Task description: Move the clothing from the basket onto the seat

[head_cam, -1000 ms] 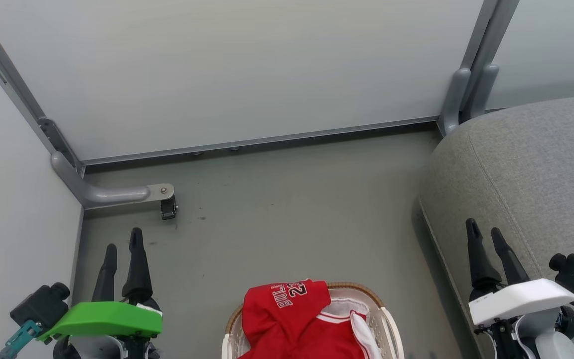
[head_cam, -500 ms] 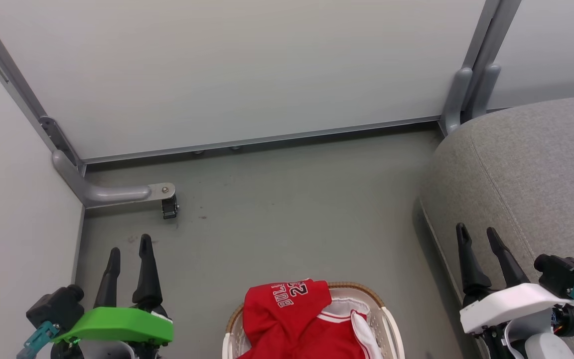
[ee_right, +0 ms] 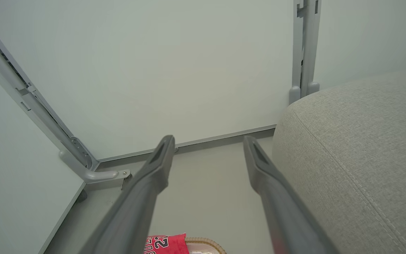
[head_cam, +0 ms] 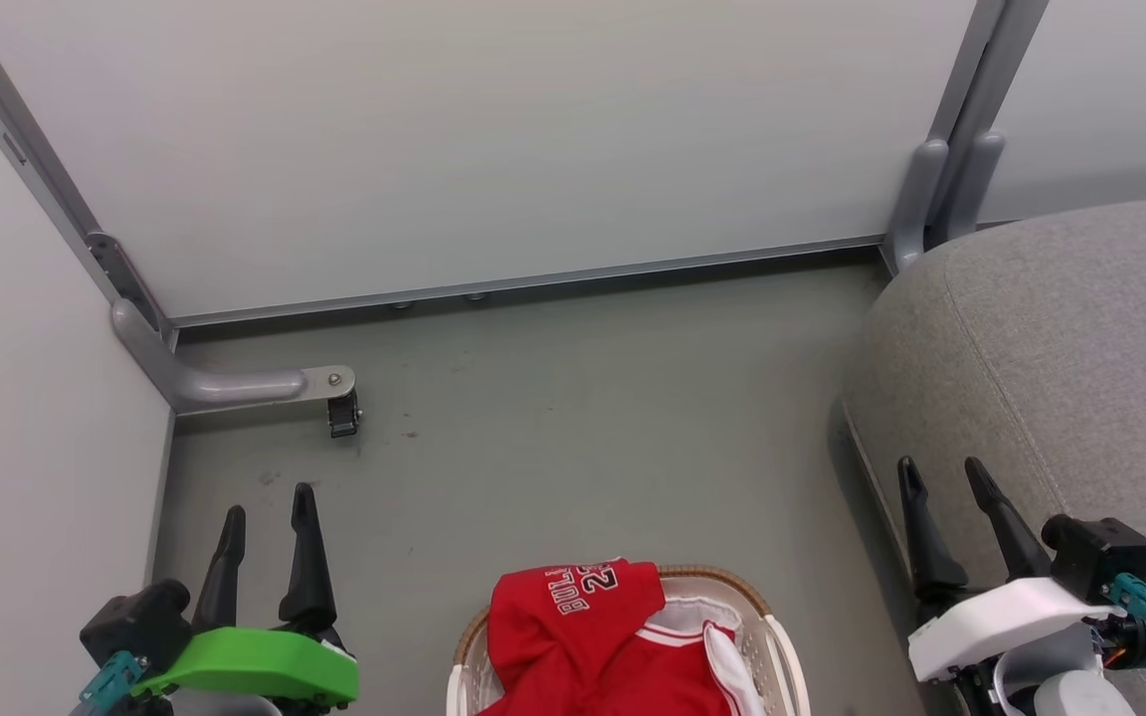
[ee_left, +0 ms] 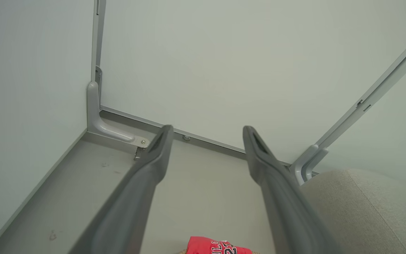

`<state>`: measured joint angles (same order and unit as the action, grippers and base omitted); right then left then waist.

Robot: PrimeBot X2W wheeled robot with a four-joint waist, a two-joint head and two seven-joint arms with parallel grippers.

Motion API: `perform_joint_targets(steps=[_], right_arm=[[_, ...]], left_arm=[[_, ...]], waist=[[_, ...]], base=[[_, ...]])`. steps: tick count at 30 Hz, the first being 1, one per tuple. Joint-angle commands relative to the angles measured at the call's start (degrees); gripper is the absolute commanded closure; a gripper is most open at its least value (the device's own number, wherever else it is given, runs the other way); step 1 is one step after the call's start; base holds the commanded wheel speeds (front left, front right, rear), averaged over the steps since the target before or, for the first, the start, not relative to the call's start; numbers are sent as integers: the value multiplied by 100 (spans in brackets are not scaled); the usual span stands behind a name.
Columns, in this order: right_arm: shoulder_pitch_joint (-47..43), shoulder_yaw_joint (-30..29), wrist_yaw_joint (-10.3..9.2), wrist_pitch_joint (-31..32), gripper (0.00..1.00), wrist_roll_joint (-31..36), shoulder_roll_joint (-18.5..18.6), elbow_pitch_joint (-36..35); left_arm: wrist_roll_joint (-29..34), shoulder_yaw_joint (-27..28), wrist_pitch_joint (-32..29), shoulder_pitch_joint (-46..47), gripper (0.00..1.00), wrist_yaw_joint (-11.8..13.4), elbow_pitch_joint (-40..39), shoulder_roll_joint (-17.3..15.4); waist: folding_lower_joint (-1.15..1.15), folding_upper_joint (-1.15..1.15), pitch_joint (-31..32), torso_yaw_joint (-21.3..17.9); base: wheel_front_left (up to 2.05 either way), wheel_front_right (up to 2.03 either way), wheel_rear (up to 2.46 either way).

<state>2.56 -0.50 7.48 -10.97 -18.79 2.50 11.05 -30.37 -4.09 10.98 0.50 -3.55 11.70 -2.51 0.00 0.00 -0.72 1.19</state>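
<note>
Red clothing point(head_cam: 593, 636) with white trim and "BULLS 23" print is heaped in the cream basket point(head_cam: 777, 641), whose brown woven rim shows at the bottom centre of the head view. The grey seat point(head_cam: 1060, 338) fills the right side. My left gripper point(head_cam: 268, 502) stands open at the lower left, over the floor left of the basket, with nothing between its fingers. At the lower right my right gripper point(head_cam: 941, 472) is open and empty at the seat's front edge. A red corner of clothing point(ee_left: 219, 246) shows low between the fingers in the left wrist view, another piece point(ee_right: 166, 244) in the right wrist view beside the seat point(ee_right: 361, 148).
Pale partition panels point(head_cam: 493, 139) on grey metal frames close off the back and the left. A grey foot with a black caster point(head_cam: 342, 416) juts onto the grey floor point(head_cam: 573, 418) at the back left. A double post point(head_cam: 941, 179) stands at the seat's back corner.
Both grippers have drawn down toward the bottom of the head view, the left shifting right, the right shifting left. The camera has shifted slightly. Both stay open.
</note>
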Motion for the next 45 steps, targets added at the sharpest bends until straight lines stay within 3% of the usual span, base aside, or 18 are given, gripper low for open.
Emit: perform_joint_targets(steps=[1,35,45], right_arm=[[-55,14,1,-56,0,159,33,-7],[-75,104,1,-424,0,1618,54,14],[-75,85,1,-432,0,1579,53,-6]], left_arm=[[177,-16,51,-59,0,15,8,-43],[1310,-177,430,-117,0,10,407,-54],[1283,-173,418,-106,0,-2,454,-53]], waist=[[0,0,2,6],[0,0,6,53],[0,0,10,44]], base=[[0,0,0],[0,0,0],[0,0,0]])
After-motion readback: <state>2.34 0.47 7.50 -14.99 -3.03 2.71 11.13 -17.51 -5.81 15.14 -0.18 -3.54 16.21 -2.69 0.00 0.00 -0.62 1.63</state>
